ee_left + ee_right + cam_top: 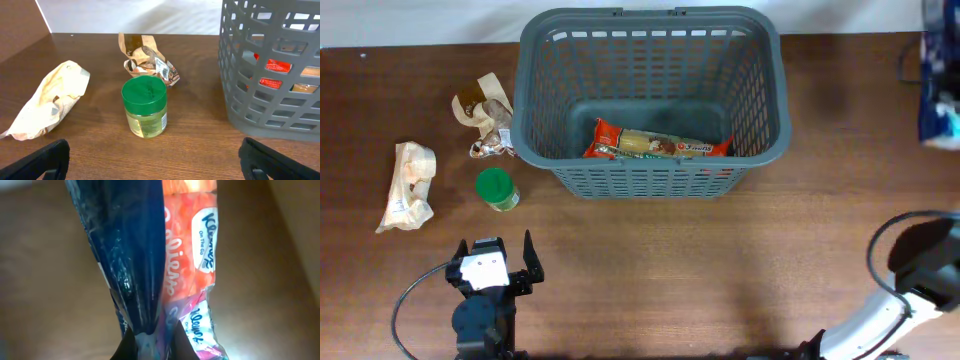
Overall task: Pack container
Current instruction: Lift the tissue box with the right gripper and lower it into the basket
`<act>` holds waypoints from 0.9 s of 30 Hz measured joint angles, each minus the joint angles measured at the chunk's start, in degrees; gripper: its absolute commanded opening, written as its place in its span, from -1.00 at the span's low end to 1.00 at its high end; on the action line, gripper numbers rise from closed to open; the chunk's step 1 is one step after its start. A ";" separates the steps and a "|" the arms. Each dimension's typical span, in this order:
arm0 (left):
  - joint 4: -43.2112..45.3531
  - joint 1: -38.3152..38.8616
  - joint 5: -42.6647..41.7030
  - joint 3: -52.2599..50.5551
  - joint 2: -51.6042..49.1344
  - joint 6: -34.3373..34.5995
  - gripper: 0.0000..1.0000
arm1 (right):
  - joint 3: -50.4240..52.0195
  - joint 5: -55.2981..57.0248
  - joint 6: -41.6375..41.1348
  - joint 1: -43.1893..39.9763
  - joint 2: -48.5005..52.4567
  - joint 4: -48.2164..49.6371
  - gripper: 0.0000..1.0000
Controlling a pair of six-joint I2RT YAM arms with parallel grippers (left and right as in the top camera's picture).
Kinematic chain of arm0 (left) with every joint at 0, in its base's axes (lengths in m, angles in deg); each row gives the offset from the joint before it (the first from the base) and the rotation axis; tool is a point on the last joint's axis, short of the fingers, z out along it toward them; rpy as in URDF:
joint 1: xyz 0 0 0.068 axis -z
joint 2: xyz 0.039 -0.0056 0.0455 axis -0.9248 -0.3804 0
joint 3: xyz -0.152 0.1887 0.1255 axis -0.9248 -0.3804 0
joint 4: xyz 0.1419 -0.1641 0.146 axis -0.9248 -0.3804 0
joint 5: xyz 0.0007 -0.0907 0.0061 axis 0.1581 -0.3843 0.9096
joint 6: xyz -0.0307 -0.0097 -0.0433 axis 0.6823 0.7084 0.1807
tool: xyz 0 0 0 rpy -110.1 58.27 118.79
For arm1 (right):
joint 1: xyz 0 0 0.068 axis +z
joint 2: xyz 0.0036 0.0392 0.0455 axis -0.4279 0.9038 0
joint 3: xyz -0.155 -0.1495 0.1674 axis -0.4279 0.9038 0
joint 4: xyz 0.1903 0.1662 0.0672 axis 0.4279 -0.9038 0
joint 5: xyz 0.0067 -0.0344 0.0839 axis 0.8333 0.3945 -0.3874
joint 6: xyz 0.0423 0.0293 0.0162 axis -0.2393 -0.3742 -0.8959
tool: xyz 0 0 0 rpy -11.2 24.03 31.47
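The container (pixel 650 182) is a large dark grey slotted basket at the back middle of the table; its side also shows in the left wrist view (pixel 270 100). A red and yellow snack packet (pixel 655 146) lies inside it. My left gripper (pixel 494 243) (pixel 160 162) is open and empty, low over the table in front of a green-lidded jar (pixel 496 188) (pixel 144 106). My right gripper (pixel 152 342) is shut on a blue and orange tissue pack (pixel 185 255), which shows at the far right edge of the overhead view (pixel 940 115).
A crumpled cream bag (pixel 408 185) (pixel 50 97) lies at the left. A brown torn wrapper (pixel 486 115) (pixel 147 57) lies behind the jar, beside the basket's left wall. A black cable loop (pixel 895 250) hangs at the right.
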 measured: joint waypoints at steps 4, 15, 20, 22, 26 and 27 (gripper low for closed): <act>0.00 0.00 0.00 0.00 0.00 0.00 0.99 | -9.03 -0.24 0.15 9.64 -0.11 -2.62 -0.92; -0.02 0.00 0.00 0.00 0.00 0.00 0.99 | -25.86 2.56 3.76 37.35 -0.44 -9.07 -0.92; 0.00 0.00 0.00 0.00 0.00 0.00 0.99 | -27.08 5.68 5.86 46.84 -0.85 -10.16 -0.92; -0.02 0.00 0.00 0.00 0.00 0.00 0.99 | -27.08 5.73 7.21 49.18 -0.87 -10.69 -0.92; 0.00 0.00 0.00 0.00 0.00 0.00 0.98 | -25.53 5.73 13.16 52.61 -1.14 -13.20 -0.92; 0.00 0.00 0.00 0.00 0.00 0.02 0.99 | -24.79 5.68 14.53 52.94 -1.18 -13.90 -0.92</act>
